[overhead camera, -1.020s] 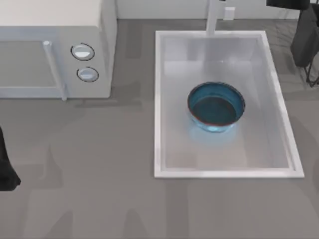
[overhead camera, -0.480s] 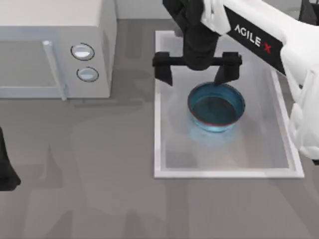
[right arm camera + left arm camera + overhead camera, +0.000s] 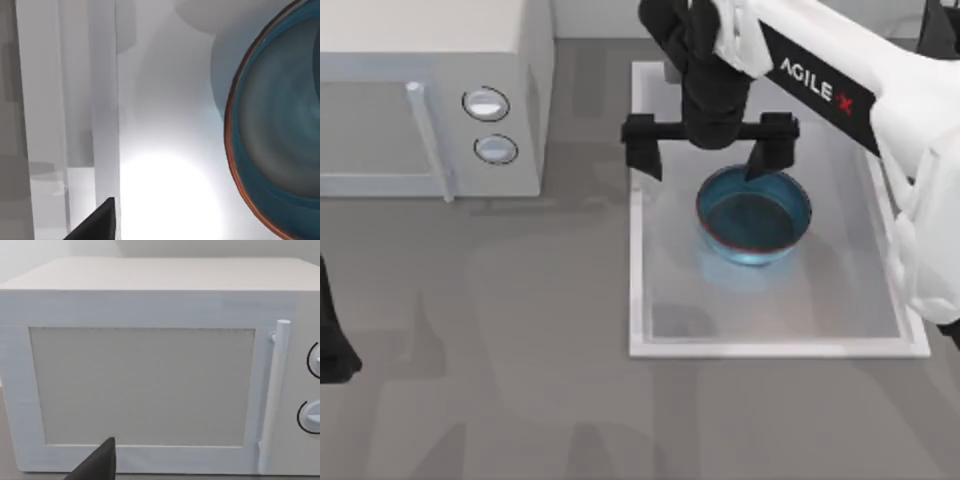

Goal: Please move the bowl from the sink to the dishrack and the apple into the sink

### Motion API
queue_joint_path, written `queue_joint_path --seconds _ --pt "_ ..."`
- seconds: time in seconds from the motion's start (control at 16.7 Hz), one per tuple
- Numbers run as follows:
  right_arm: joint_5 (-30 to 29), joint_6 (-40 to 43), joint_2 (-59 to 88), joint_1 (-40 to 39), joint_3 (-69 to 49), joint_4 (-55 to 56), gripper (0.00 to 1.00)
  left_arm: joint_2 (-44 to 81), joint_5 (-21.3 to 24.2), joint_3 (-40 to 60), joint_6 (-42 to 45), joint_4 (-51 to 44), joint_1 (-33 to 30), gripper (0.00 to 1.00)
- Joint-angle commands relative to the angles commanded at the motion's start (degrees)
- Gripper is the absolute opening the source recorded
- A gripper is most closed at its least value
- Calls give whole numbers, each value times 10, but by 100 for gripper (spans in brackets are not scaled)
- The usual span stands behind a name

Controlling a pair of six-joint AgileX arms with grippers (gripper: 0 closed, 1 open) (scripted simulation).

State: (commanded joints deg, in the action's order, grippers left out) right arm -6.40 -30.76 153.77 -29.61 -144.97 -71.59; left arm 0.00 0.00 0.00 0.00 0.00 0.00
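The blue bowl (image 3: 753, 215) sits in the white sink (image 3: 770, 350), on its pale floor near the middle. My right gripper (image 3: 706, 168) hangs open over the sink's far half. One finger (image 3: 772, 150) stands above the bowl's far rim and the other finger (image 3: 642, 152) above the sink's left rim. In the right wrist view the bowl (image 3: 280, 125) curves close by, beside the sink's inner wall (image 3: 65, 100). Nothing is held between the jaws. The apple and the dishrack are out of view.
A white microwave (image 3: 420, 100) with two round knobs stands at the far left, and its door (image 3: 140, 385) faces the left wrist camera. My left arm (image 3: 330, 340) stays parked at the table's left edge. Grey countertop (image 3: 520, 380) lies in front of the sink.
My right arm swung in from the far right and now reaches over the sink with its gripper open; in the last half second it shifted slightly nearer and to the left. The bowl has not moved.
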Motion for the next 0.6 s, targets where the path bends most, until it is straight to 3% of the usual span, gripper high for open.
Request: queue_joint_path --seconds 0.6 --pt "0 10 102 8 13 119 100 0 0 0 0 0 0 100"
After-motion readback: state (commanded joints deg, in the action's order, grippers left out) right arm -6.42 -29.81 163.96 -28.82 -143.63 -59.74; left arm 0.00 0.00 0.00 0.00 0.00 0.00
